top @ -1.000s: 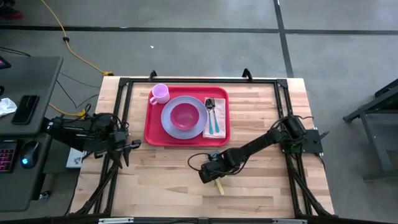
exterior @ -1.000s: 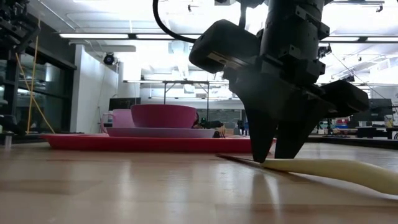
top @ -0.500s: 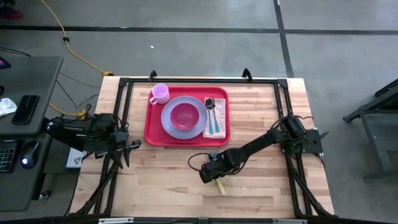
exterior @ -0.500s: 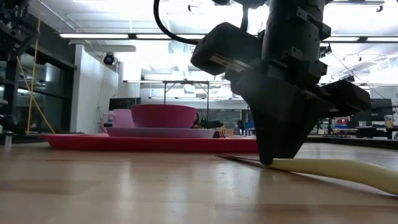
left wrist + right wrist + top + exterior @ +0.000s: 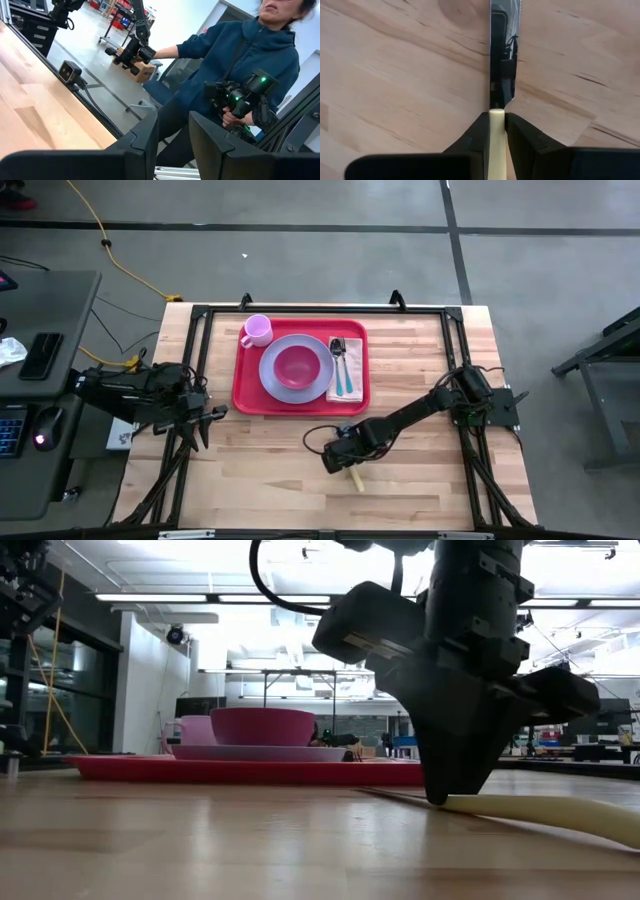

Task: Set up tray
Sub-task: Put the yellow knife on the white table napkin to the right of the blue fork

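A knife (image 5: 352, 478) with a cream handle and a steel blade (image 5: 502, 50) lies flat on the wooden table, near of the red tray (image 5: 240, 385). My right gripper (image 5: 344, 464) stands over it, pointing down and shut on the handle. On the tray sit a lavender plate (image 5: 273, 380) with a magenta bowl (image 5: 297, 366), a pink cup (image 5: 257, 330), and a napkin (image 5: 332, 388) bearing a fork and a spoon. My left gripper (image 5: 210, 418) waits at the table's left edge, open. My right gripper pinches the knife's cream handle (image 5: 496, 119) between its two fingers, at the end where the handle meets the blade. The fingers (image 5: 437, 780) come from above, pointing down, one on each side of the handle. The knife lies flat on the table.
Bare wood lies between the knife and the tray's near rim. A black frame (image 5: 195, 360) runs round the table's edges. In the left wrist view a person (image 5: 235, 65) sits beyond the table's edge, holding hand controllers.
My right gripper has shut on the knife's handle where it stood; its fingers, apart a second ago, are now together on the handle. The knife has moved slightly.
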### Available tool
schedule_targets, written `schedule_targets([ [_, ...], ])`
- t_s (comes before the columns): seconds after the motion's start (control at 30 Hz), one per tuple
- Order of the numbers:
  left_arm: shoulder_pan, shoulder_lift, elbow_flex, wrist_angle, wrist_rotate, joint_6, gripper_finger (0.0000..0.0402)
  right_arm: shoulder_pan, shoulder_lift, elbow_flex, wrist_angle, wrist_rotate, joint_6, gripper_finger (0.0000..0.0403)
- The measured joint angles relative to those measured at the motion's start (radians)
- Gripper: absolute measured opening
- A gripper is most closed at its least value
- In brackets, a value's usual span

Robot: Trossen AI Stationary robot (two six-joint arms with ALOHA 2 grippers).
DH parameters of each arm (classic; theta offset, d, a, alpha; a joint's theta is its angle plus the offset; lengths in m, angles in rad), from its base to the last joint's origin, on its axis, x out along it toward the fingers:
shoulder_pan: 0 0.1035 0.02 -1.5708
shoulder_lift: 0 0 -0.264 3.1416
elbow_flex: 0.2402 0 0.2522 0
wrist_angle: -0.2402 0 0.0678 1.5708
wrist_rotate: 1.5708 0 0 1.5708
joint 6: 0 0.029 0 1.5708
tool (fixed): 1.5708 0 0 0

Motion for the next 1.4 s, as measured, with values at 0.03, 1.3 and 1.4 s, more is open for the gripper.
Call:
schedule_targets([
  [0.03,0.000,0.000,0.000,0.000,0.000,0.000,0.0140,0.000,0.000,0.000,-0.007,-0.002,0.000,0.0042],
  [1.3,0.000,0.000,0.000,0.001,-0.001,-0.008,0.0140,0.008,-0.044,-0.010,-0.263,-0.010,0.046,0.0024],
  [1.4,0.000,0.000,0.000,0.002,0.000,-0.008,0.0140,0.008,-0.052,-0.010,-0.275,-0.014,0.047,0.0029],
])
